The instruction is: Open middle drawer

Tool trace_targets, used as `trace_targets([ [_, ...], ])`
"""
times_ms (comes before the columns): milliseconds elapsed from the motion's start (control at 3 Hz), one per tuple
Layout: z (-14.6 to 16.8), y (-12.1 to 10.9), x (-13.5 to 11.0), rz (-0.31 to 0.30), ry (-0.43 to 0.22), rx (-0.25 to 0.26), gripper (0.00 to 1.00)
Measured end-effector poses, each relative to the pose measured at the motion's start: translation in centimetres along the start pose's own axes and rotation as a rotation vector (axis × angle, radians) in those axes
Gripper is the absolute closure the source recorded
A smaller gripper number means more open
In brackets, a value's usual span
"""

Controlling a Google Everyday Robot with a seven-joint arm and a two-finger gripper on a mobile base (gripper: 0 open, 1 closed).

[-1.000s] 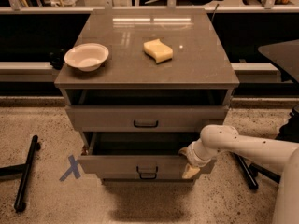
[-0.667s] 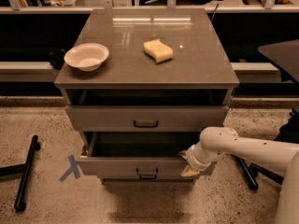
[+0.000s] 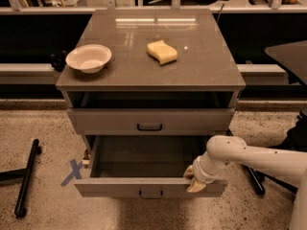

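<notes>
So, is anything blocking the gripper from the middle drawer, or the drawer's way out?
Nothing visible does. The gripper is at the front panel of the middle drawer, near its right end. The black stand leg lies off to the left, outside the drawer's path.

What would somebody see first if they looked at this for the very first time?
Most likely the white robot arm reaching in from the right, with its gripper at the right end of the front edge of the middle drawer; that drawer stands far out, showing its grey inside. After that, the pale bowl at the left and the yellow sponge near the middle of the cabinet top.
</notes>
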State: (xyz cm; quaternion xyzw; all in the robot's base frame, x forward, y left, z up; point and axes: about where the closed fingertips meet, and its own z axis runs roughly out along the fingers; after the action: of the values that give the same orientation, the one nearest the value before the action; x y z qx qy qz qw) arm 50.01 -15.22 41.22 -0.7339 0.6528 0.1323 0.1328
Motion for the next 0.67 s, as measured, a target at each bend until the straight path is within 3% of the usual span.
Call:
trace_targets([
  [333,0.09,4.67,0.34,0.075,-0.051,-0.053,0.98],
  [667,0.11,4.65,0.31,0.075,-0.051,-0.053,0.74],
])
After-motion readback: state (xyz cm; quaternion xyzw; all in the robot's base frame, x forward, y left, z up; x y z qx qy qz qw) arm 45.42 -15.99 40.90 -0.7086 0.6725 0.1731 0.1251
